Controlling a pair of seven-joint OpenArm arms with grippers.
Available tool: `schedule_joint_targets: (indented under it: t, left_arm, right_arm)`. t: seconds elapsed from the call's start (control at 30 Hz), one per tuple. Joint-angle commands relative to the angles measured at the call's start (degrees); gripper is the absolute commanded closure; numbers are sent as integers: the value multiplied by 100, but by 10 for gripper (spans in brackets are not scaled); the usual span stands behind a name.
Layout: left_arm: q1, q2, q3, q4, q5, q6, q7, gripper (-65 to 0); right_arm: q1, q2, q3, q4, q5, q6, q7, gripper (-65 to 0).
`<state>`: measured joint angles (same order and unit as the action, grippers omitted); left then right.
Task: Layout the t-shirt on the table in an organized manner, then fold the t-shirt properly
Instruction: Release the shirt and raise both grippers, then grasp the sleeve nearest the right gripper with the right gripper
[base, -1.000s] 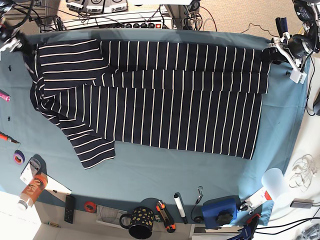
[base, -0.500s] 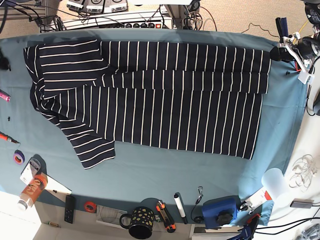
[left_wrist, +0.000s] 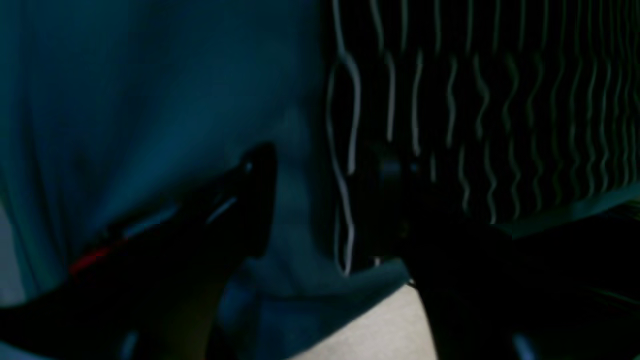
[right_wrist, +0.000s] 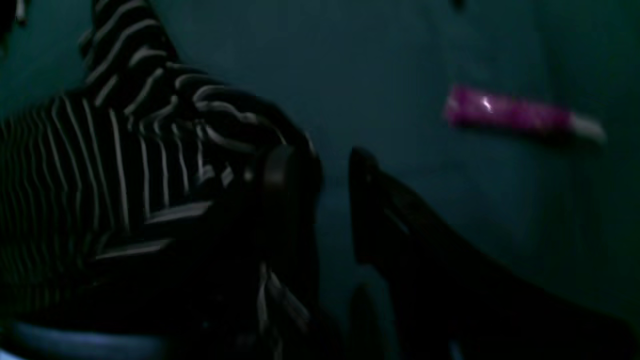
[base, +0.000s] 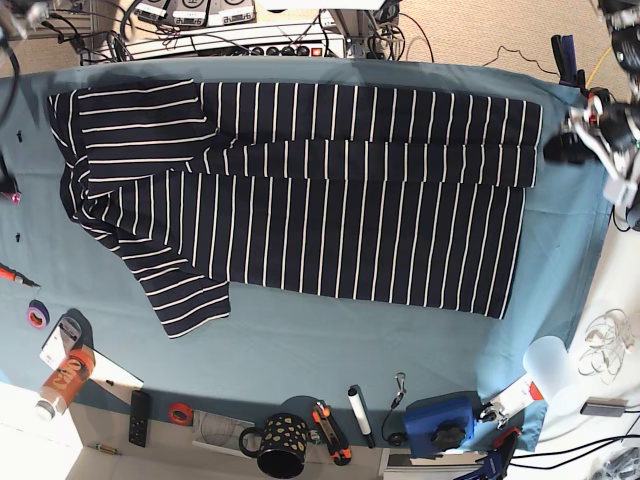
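Teal-blue cloth covers the table (base: 330, 350), which fills most of the base view from left edge to right. On it the t-shirt (base: 330, 210), dark navy with thin white stripes, lies spread across the upper and middle part of the frame. Its far long edge is doubled over toward the middle in a band along the top, one sleeve is folded in at the upper left, and the other sleeve juts out toward the lower left.

The left gripper (base: 562, 148) sits at the right edge of the base view, just beside the shirt's hem and clear of it. In the left wrist view its jaws stand apart with bare cloth between them and nothing held. The right gripper (right_wrist: 332, 200) barely shows at the left edge of the base view. In its wrist view the jaws are parted over the teal cloth, next to the rumpled shoulder of the shirt, and grip nothing. A pink tube (right_wrist: 520, 116) lies on the cloth nearby.

The first lengthwise fold looks done. The near side appears to be the next step. That calls for both arms to reach the near long edge and the loose sleeve, pinch the fabric, and carry it over evenly.
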<state>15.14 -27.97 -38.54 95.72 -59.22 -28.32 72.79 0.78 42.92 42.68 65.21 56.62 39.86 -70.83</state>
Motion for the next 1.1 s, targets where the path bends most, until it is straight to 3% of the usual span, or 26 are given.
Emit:
schedule_joint_targets:
  t: [0.0,0.17,0.3,0.47,0.57,0.7,0.83,1.07]
  left_arm:
    - [-81,-107,-37,81,-105,-7,-81,-286]
    - [-188,-107,-37,81,-107,-24,-92,-286]
    - [-184,-107,-37,81,-105,-22,-199,-286]
    - [-181,-107,-37,81,-107,-22,-214,-286]
    - [-179,-107,-37,81,-105,-22,-212,-286]
    - [-181,-107,-37,81,-107,-22,-214,-286]
    - [-181,-107,-37,81,-107,-22,-219,-286]
    - [-184,-107,-37,81,-103,-24,-234,-286]
  right_arm:
    - [291,214,-238,79,-35,14,319,-182]
    - [1211,136,-1947,79,-1038,14,1045,-182]
    - [1764,-212,-2975,68,-1897,-31,1547,-182]
    - [1906,-699,-3864,68,-3346,-645,2098,-182]
    - [1906,-901,-4260,-35,-3882,-866,2124,-182]
    - [1904,-927,-4564,-291,-3958,-1062,2103,-178]
    - [1908,-925,-4559,-282,-3976,-1147,1506,0]
    - [1764,-863,-4557,651,-3906,-1156,914,0]
